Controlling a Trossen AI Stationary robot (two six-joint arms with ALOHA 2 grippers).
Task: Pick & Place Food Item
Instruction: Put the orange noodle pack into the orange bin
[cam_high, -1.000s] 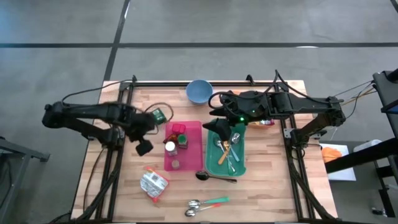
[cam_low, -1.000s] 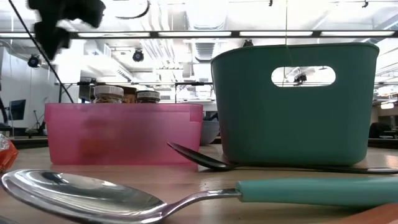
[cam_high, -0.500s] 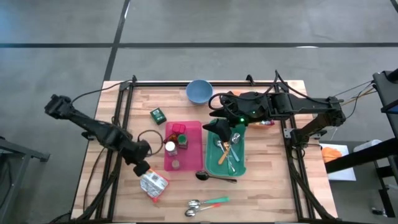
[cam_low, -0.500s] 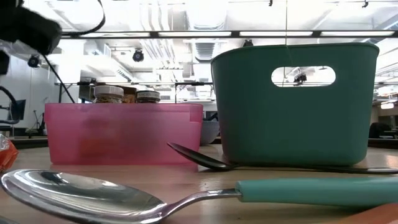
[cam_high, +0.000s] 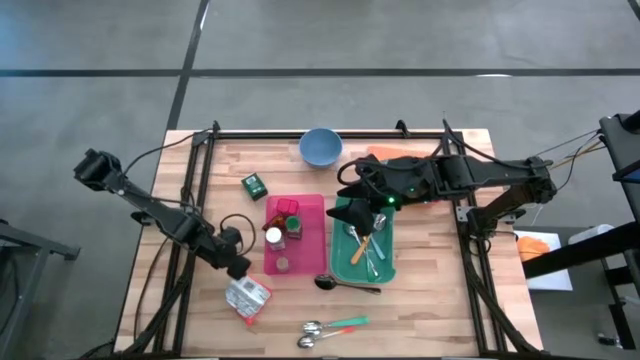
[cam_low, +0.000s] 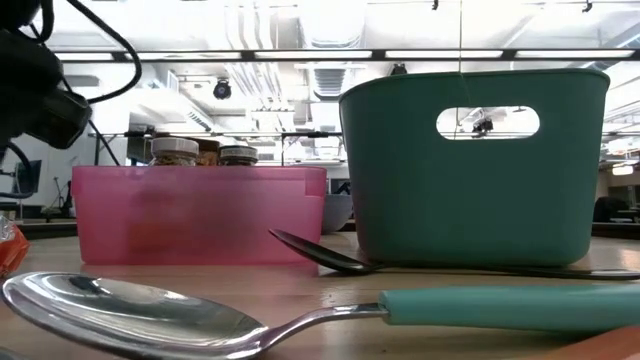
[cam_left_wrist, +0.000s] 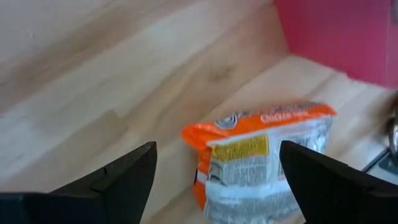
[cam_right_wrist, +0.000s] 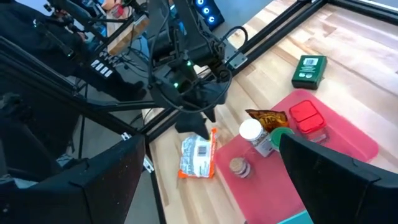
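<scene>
Left gripper (cam_high: 238, 268), jaws spread and empty, newly lowered from beside the pink plastic bin (cam_high: 309, 241) to the orange-and-silver foil food packet (cam_high: 246, 297), grasp apparently imminent.

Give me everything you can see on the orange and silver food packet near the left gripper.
The food packet is a flat, crinkled pouch, orange along its edges with a silvery printed face and a yellow label panel. It lies flat on the wooden table, beside the pink bin but apart from it. The left gripper hangs just above it, fingers open to either side, touching nothing. In the left wrist view the text is too small to read, apart from what looks like "Chicken".
</scene>
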